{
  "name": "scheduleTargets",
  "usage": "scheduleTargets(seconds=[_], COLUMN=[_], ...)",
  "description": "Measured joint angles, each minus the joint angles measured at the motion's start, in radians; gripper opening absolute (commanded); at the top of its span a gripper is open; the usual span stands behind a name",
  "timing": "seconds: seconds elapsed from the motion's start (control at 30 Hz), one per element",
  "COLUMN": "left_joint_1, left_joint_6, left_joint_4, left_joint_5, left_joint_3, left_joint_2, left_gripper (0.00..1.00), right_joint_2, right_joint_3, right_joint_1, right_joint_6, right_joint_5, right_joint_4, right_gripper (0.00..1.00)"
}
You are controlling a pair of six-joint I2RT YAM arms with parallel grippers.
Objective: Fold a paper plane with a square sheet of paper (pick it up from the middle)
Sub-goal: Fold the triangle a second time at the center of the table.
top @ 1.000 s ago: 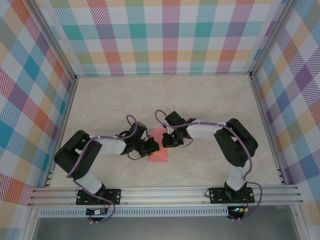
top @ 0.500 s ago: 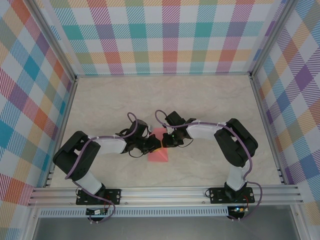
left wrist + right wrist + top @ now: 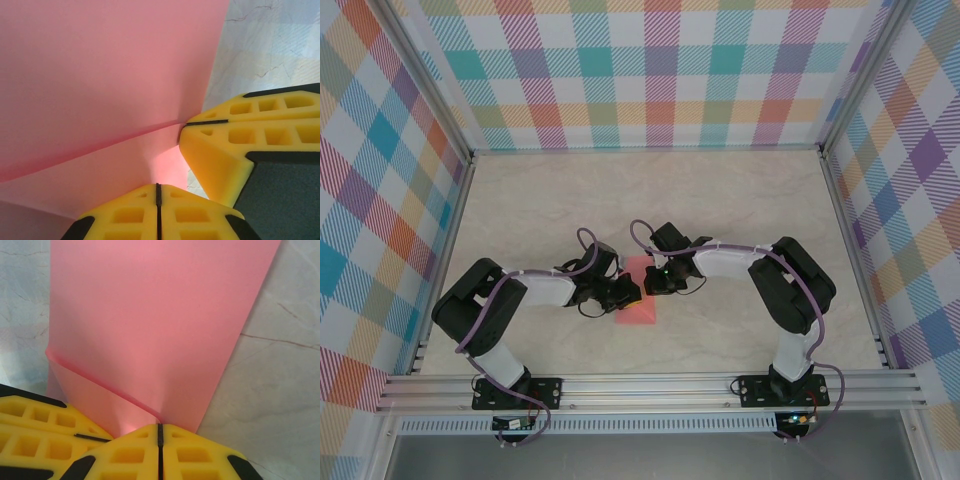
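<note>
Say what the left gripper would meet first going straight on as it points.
The square sheet of paper, right at the left gripper's shut jaws; the right gripper sits just off that line, though depth is unclear.

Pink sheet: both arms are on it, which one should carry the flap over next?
Probably left. The left gripper is shut on the folded flap of the square sheet of paper; the right gripper pins the crease end, so it anchors.

Overhead wide, both wrists close on paper [image 3: 100, 75]
</note>
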State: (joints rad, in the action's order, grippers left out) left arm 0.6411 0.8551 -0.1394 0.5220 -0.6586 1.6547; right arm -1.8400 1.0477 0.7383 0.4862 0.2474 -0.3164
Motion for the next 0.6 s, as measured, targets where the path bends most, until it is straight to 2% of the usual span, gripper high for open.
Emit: scheduleTargets(seconds=[0.6], left_joint_1=[0.0], left_joint_6=[-0.011], left_joint_4=[0.01], left_joint_5=[-0.011], left_joint_3=[0.0], left_joint_2=[0.006], left_gripper=[0.07], right_joint_2=[0.0], right_joint_3=[0.0], right_joint_1=[0.0], right_joint_6=[0.0], right_joint_5=[0.0], right_joint_4=[-0.003], right_gripper=[0.1])
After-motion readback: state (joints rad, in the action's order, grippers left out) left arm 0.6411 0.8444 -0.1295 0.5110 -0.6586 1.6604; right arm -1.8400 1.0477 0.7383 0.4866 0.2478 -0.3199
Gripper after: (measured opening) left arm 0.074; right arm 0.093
